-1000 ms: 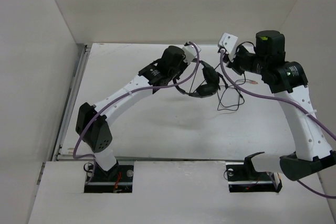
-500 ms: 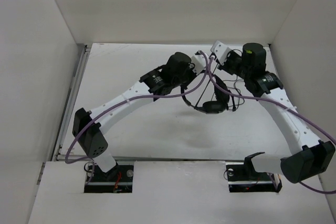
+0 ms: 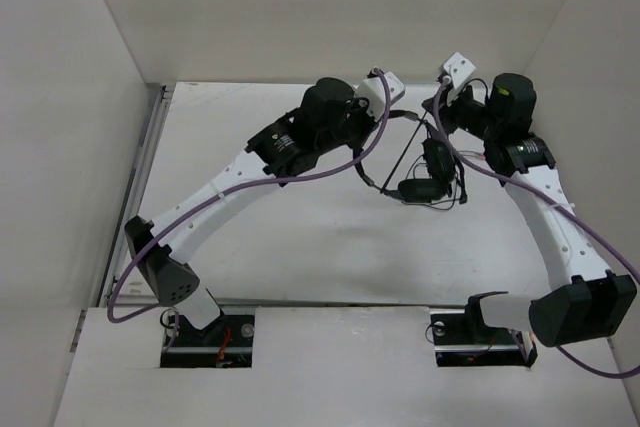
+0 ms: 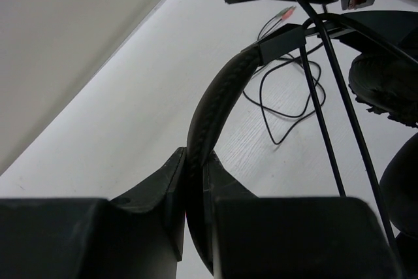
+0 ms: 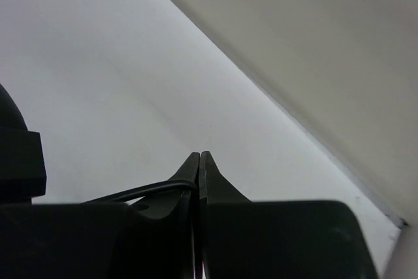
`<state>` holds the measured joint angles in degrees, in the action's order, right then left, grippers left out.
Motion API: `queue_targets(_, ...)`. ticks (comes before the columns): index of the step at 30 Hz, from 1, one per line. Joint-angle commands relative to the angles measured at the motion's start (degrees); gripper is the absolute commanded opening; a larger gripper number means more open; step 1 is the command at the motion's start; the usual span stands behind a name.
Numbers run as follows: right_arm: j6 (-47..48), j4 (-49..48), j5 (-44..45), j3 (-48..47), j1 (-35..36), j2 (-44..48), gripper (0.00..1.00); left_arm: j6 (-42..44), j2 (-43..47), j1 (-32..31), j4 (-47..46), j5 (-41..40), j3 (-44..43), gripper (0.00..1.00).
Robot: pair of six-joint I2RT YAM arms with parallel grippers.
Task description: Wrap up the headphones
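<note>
Two grips set up this moment. Our left gripper [image 4: 196,184] is clamped narrow on the padded headband [image 4: 208,106] of the headphones [image 3: 430,162]. It holds them clear of the table [image 3: 280,237], over its far right part and short of the back edge. Our right gripper [image 5: 198,161] is pinched tight on the thin black cord [image 5: 147,191], which leaves the fingertips to one side.

From above, the headphones hang between our two wrists. The band starts at the left gripper on the far side and runs toward the near edge, ending in the ear cups [image 4: 388,80] at the low end. We judge the long axis to run roughly from back edge to near edge, tilted downward. The right gripper sits just beside the cups on their far right side, so it is the nearer hand for carrying cord. The left serves as the fixed holder.

Some slack [image 4: 287,93] lies in loose loops on the table under the headphones, and the plugs [image 4: 285,12] rest farther toward the back. Thin dark strands cross the left wrist view beside the band; we cannot tell whether they are cord or frame.

We judge that the coming move means leading the cord across that long axis and around the band, while the slack trails freely.
</note>
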<state>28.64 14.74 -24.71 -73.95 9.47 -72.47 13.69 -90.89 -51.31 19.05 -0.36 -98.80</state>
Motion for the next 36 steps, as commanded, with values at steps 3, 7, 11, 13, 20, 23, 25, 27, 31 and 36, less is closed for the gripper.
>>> queue_targets(3, -22.19, -8.84, -16.65, -0.49, -7.58, -0.57, 0.08, -5.16, 3.35, -2.35, 1.08, 10.11, -8.06, 0.00)
queue_targets(7, -36.25, -17.70, -26.69, 2.66, -9.52, -0.22, 0.12, -8.15, 2.48, -1.99, 0.64, 13.10, -12.80, 0.00)
queue_targets(11, -52.25, -32.28, -31.71, 8.11, -9.61, 0.31, 0.22, -11.40, 0.11, -2.17, 1.08, 15.56, -19.74, 0.00)
queue_targets(13, -60.59, -40.19, -32.94, 10.48, -9.61, 0.13, 0.28, -13.07, -1.04, -2.08, 1.08, 16.88, -22.73, 0.00)
queue_targets(20, -87.68, -65.43, -32.42, 18.05, -9.34, -1.27, 0.40, -17.47, -5.08, -1.03, 0.20, 17.76, -30.65, 0.00)
queue_targets(23, -93.14, -68.88, -31.28, 19.72, -7.51, -1.19, 0.43, -18.09, -7.45, -0.68, -0.59, 17.41, -34.86, 0.00)
queue_targets(25, -93.51, -68.80, -31.01, 21.30, -5.31, -0.49, 0.45, -18.35, -9.47, 0.02, -0.59, 16.80, -38.90, 0.00)
queue_targets(27, -92.81, -68.01, -30.58, 24.10, -3.20, 0.30, 0.46, -18.61, -11.58, 0.90, -1.29, 15.57, -42.77, 0.00)
queue_targets(31, -88.69, -64.67, -30.13, 29.56, -0.03, 2.59, 0.46, -17.91, -14.48, 3.01, -3.49, 11.45, -48.14, 0.00)
queue_targets(36, -83.23, -60.28, -31.01, 34.74, 2.43, 6.45, 0.46, -17.47, -15.28, 6.26, -6.30, 1.26, -48.24, 0.01)
